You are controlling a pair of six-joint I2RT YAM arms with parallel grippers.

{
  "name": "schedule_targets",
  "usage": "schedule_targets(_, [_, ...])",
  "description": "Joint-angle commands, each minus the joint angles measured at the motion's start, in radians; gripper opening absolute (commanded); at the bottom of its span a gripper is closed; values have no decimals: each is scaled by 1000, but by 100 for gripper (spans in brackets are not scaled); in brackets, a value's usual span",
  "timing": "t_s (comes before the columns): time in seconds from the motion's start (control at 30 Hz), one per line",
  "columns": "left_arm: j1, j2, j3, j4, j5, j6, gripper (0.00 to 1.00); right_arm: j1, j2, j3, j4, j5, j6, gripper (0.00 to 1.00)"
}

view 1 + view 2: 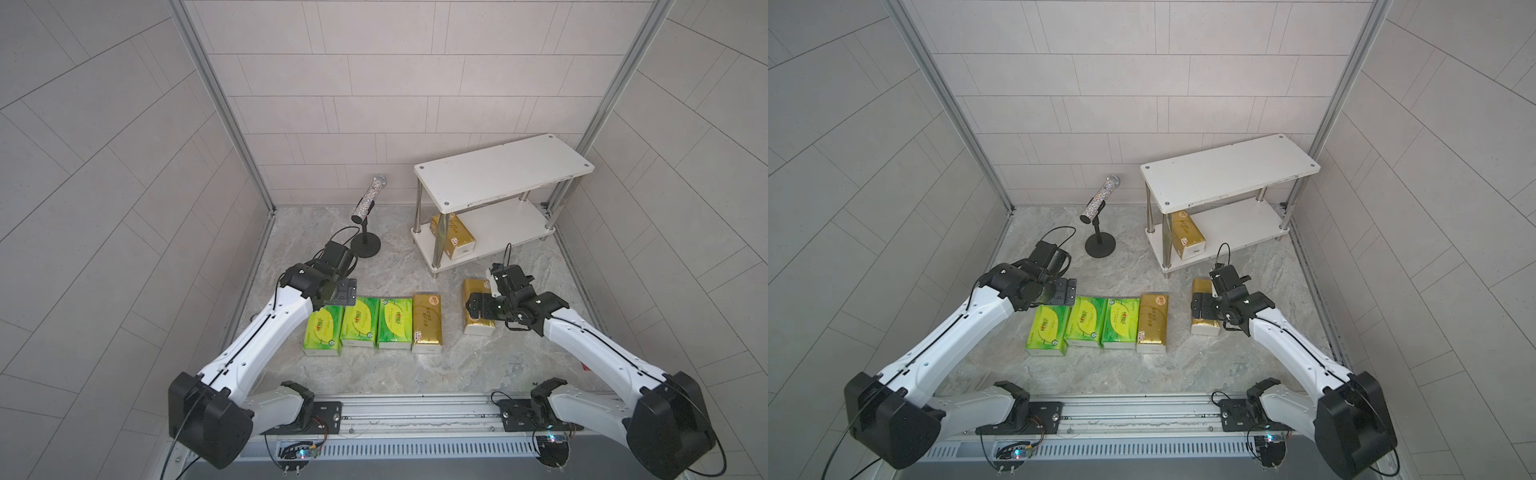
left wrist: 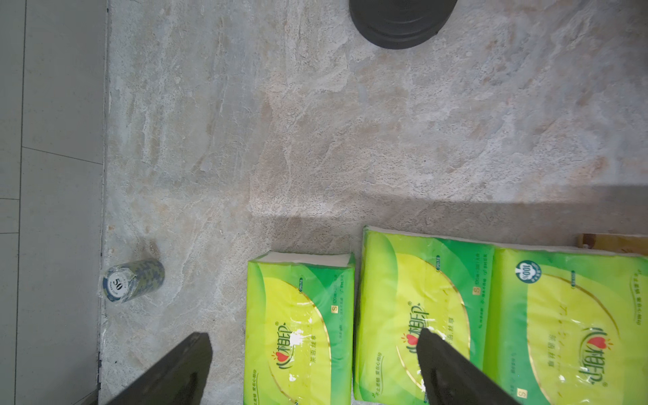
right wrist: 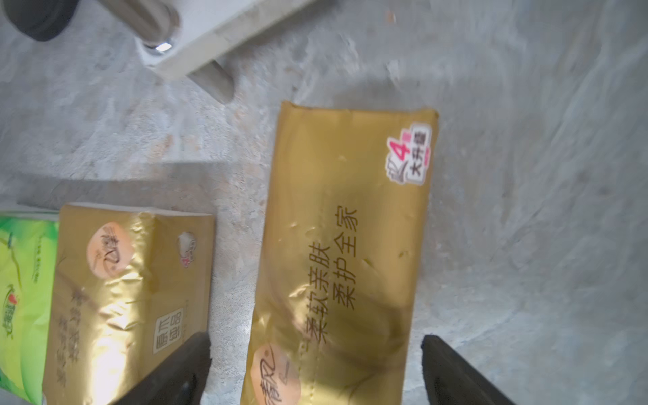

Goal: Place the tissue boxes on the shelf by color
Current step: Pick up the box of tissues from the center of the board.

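Note:
Three green tissue boxes [image 1: 324, 332] [image 1: 359, 322] [image 1: 395, 322] lie in a row with a gold one [image 1: 427, 324] at their right end. My left gripper [image 2: 313, 335] hangs open over the leftmost green box [image 2: 298, 315]; one fingertip [image 2: 431, 347] is above the middle box [image 2: 413, 280]. My right gripper [image 3: 314, 337] is open and straddles a separate gold box [image 3: 343, 228], with a gap on each side. In both top views this box [image 1: 473, 286] [image 1: 1200, 286] lies before the shelf [image 1: 503, 170] [image 1: 1229, 170]. Another gold box [image 1: 453, 235] sits on its lower board.
A black-based stand [image 1: 365, 245] holding a glittery cylinder [image 1: 368, 199] stands left of the shelf. A roll of poker chips [image 2: 135, 280] lies by the left wall's edge. Grey walls close in the left, back and right sides.

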Motion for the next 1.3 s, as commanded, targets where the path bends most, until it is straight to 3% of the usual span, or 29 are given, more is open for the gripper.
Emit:
schedule_targets(0.0, [-6,-27,9,-27,-15,18,100,34,-140,-57,-18,87,-8,100])
schedule_targets(0.13, [-6,-29,8,-28,-15,21,100,70,-251,-182,64,171,67,100])
schedule_targets(0.33, [-9,-40,6,-29,-10,18,100,178,-287,-247,103,321,116,100])
schedule_targets(0.7, [-11,-48,2,-38,-29,26,100,312,-203,-285,181,453,183,100])
schedule_targets(1.27, [-10,-43,11,-36,-45,58,100,341,-35,-317,340,485,230,100])
